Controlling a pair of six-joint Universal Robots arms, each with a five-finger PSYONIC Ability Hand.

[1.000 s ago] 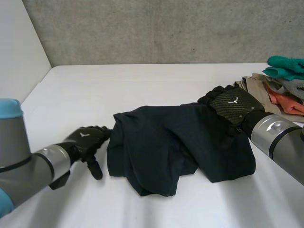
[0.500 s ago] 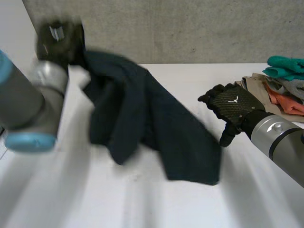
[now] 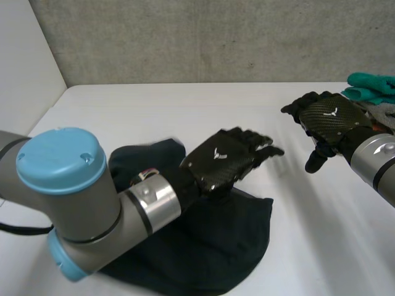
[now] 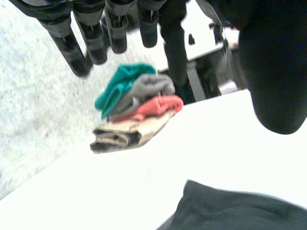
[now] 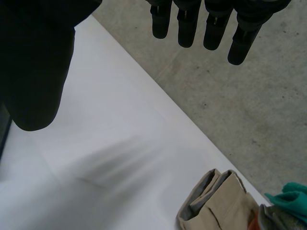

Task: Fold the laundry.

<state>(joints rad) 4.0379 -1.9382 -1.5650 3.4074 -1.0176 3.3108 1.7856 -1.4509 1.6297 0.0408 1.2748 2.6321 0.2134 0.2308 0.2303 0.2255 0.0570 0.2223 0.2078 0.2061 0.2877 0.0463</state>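
L hand (image 3: pixel 222 165) fingers spread, above dark cloth (image 3: pixel 203 256) | R hand (image 3: pixel 327 117) fingers loose, empty | cloth lay crumpled on desk (image 3: pixel 123 111)

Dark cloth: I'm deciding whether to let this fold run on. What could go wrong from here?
1. The dark cloth lies bunched, and the left hand above it is open; folding it now may trap creases.
2. The left arm reaches across the cloth and might drag it.
3. The open right hand hovers near the stack of folded clothes and could knock it.
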